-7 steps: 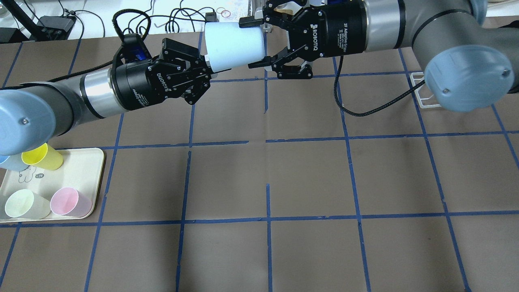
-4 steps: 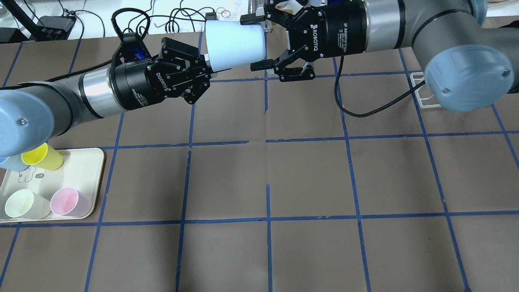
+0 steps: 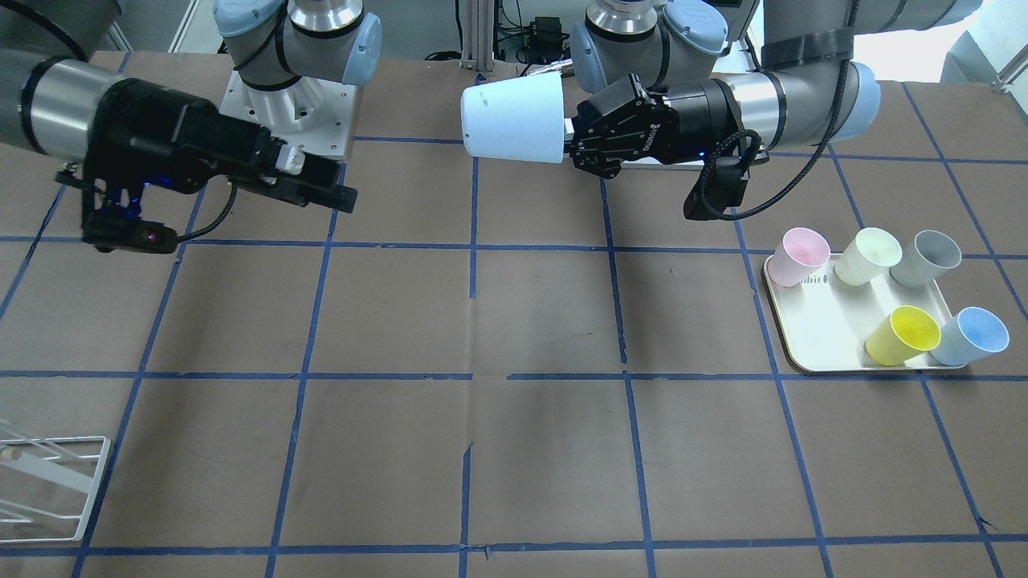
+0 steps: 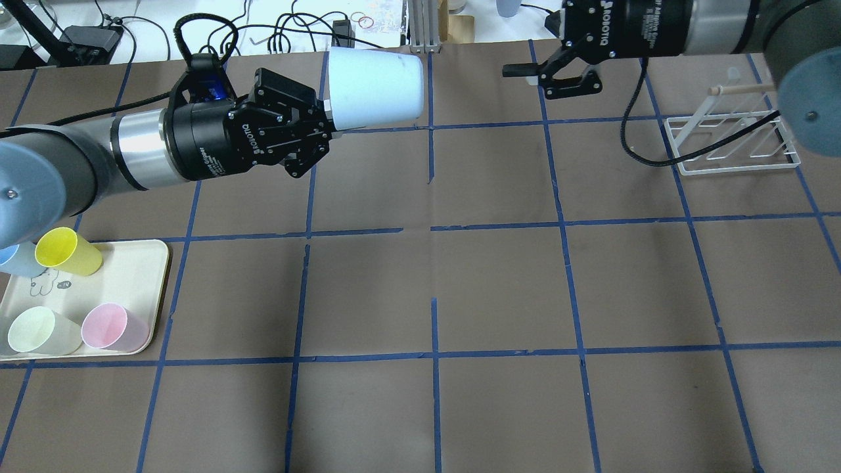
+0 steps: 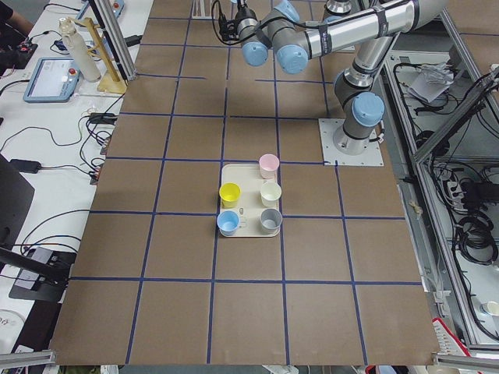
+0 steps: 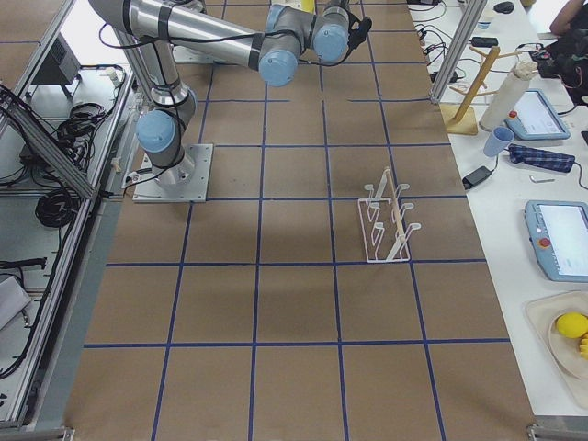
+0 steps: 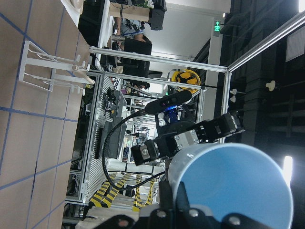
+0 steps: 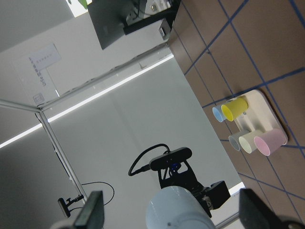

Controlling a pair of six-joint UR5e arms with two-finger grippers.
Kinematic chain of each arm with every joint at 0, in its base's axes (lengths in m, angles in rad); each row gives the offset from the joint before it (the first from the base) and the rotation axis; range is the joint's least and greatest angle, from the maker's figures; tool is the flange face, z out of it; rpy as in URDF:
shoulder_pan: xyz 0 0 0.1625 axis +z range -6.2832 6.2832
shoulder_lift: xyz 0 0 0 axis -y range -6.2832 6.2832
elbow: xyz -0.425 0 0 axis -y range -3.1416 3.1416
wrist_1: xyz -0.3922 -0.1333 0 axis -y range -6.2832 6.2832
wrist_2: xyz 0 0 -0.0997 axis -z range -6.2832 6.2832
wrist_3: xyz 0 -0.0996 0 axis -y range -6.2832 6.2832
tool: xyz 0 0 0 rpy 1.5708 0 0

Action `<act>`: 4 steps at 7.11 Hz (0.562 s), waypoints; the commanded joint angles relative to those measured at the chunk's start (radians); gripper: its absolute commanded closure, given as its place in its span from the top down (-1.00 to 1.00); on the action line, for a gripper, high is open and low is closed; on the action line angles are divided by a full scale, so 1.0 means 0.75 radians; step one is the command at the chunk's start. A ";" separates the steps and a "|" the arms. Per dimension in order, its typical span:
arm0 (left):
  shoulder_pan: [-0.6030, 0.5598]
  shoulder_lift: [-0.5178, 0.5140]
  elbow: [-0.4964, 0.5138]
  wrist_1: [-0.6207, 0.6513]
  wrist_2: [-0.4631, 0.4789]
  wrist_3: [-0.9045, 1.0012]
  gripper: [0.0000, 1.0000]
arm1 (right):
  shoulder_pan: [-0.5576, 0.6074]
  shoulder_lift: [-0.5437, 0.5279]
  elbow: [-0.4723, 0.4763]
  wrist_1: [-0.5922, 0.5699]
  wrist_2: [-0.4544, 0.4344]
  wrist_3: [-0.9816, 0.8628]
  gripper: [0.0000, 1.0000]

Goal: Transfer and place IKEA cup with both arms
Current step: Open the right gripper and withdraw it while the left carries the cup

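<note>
The IKEA cup [image 4: 374, 89], light sky-blue, lies on its side in the air over the table's far middle. My left gripper [image 4: 330, 119] is shut on its rim end and holds it. The cup [image 3: 514, 120] and left gripper [image 3: 572, 136] also show in the front view. The left wrist view shows the cup's blue inside [image 7: 233, 186]. My right gripper [image 4: 531, 58] is open and empty, well to the right of the cup, and it shows at the left of the front view [image 3: 321, 183]. The right wrist view shows the cup's base [image 8: 176, 210] ahead, between its spread fingers [image 8: 93, 210].
A cream tray [image 4: 135, 276] on my left holds pink [image 3: 799, 255], cream [image 3: 871, 255], grey [image 3: 928, 258], yellow [image 3: 903, 335] and blue [image 3: 972, 335] cups. A white wire rack [image 4: 729, 141] stands at the far right. Blue tape lines grid the brown table.
My right gripper opened off the cup's base and drew back to the right. My left gripper kept hold of the cup and shifted slightly left.
</note>
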 commanded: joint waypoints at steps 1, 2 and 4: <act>0.178 0.022 0.026 0.010 0.423 -0.011 -1.00 | -0.054 -0.043 -0.009 0.003 -0.369 0.006 1.00; 0.300 0.018 0.028 0.075 0.628 -0.015 -1.00 | -0.050 -0.100 -0.007 0.025 -0.555 0.016 1.00; 0.434 -0.041 0.026 0.509 1.198 -0.116 -1.00 | -0.001 -0.208 -0.007 0.027 -0.956 0.063 1.00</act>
